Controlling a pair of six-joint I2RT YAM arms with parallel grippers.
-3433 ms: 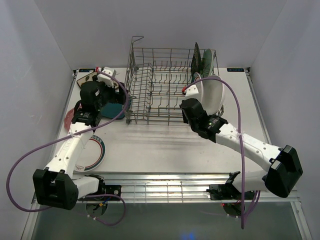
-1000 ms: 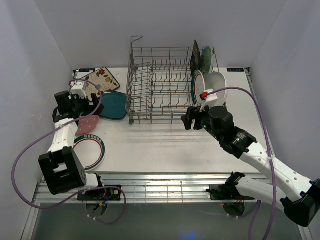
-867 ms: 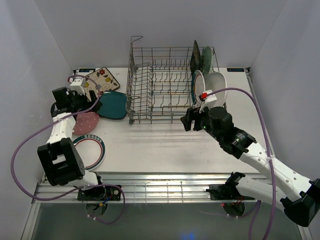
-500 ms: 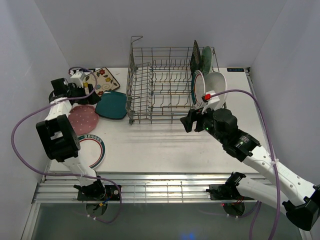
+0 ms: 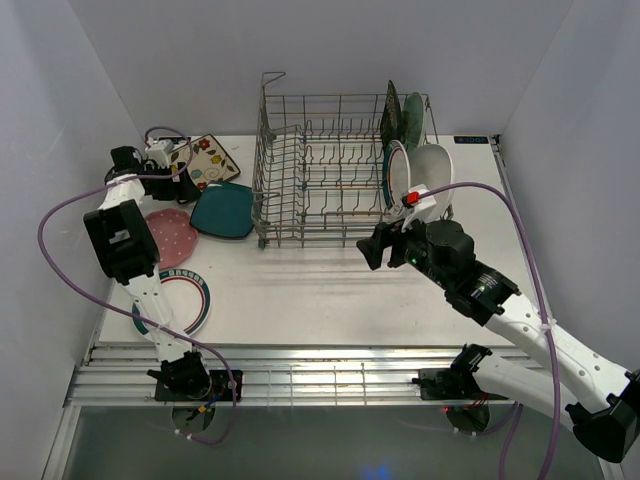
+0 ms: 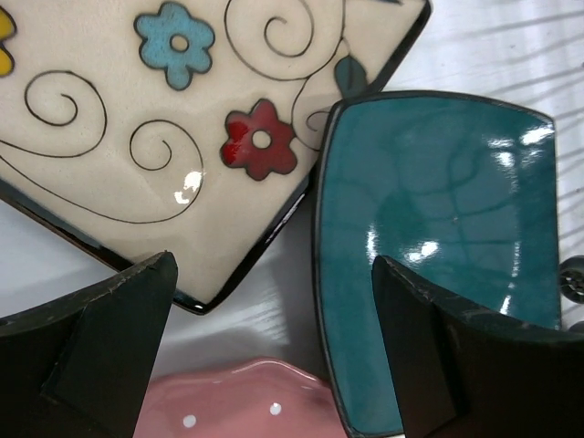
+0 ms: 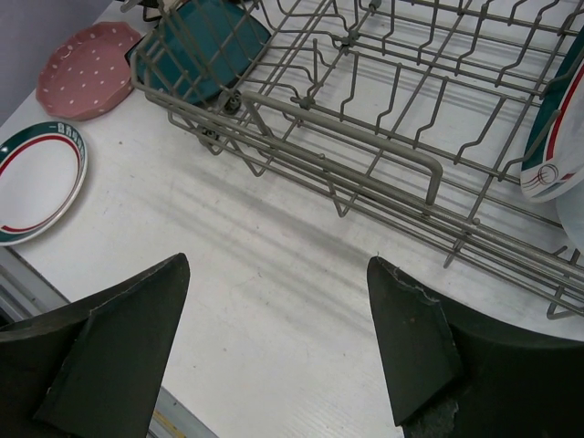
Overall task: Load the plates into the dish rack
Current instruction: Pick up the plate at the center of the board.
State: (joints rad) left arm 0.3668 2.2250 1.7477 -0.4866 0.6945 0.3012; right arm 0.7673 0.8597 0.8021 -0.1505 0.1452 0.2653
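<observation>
The grey wire dish rack (image 5: 320, 170) stands at the back centre. At its right end stand a black floral plate (image 5: 392, 118), a mint plate (image 5: 414, 120), a green-rimmed white plate (image 5: 397, 172) and a plain white plate (image 5: 433, 172). On the table to the left lie a cream floral square plate (image 6: 137, 119), a teal square plate (image 6: 438, 210), a pink dotted plate (image 6: 237, 401) and a green-rimmed round plate (image 5: 180, 305). My left gripper (image 6: 274, 265) hangs open above the spot where the cream, teal and pink plates meet. My right gripper (image 7: 278, 265) is open and empty over bare table before the rack (image 7: 383, 119).
Grey walls close in the table on the left, back and right. A slatted metal ledge (image 5: 330, 380) runs along the near edge by the arm bases. Purple cables loop from both arms. The rack's left and middle tines hold nothing.
My left arm has swung toward the back left, bringing its open gripper over the cream and teal plates. My right gripper has drawn slightly back from the rack and spread wider.
</observation>
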